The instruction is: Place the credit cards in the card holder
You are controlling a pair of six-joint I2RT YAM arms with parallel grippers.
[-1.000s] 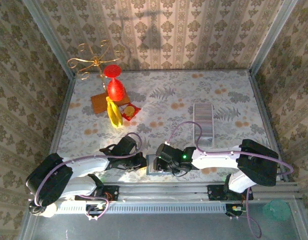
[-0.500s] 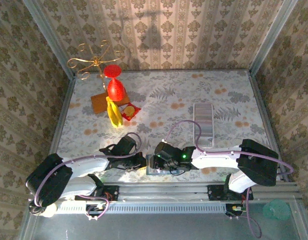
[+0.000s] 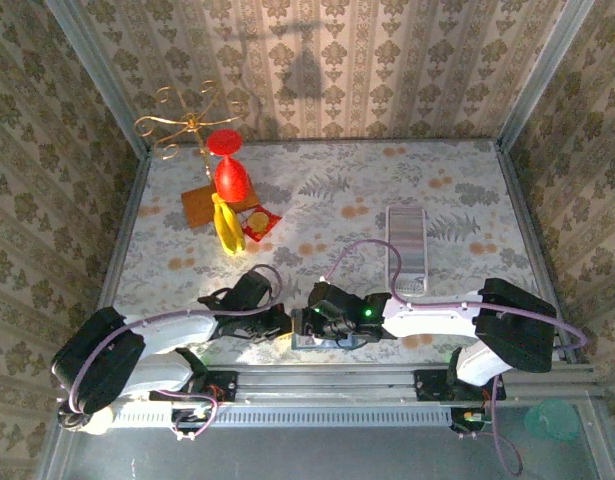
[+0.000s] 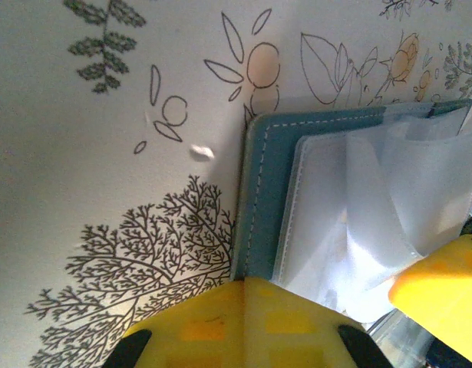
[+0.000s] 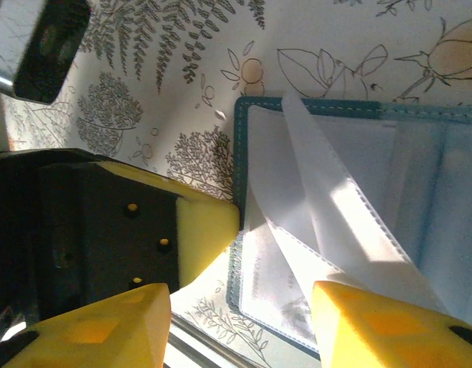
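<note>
You had the card holder (image 4: 262, 199) lying open at the near edge of the table (image 3: 337, 190), btwn both grippers. Left gripper (image 4: 243, 295), jaws together, sat at its left edge. Right gripper (image 5: 239, 307), jaws apart w/ nothing held, hung over its clear sleeves (image 5: 335, 207), the nearer arm.

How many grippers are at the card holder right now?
2. Left gripper, shut, at the card holder's stitched edge; right gripper, open, above its clear sleeves.
</note>
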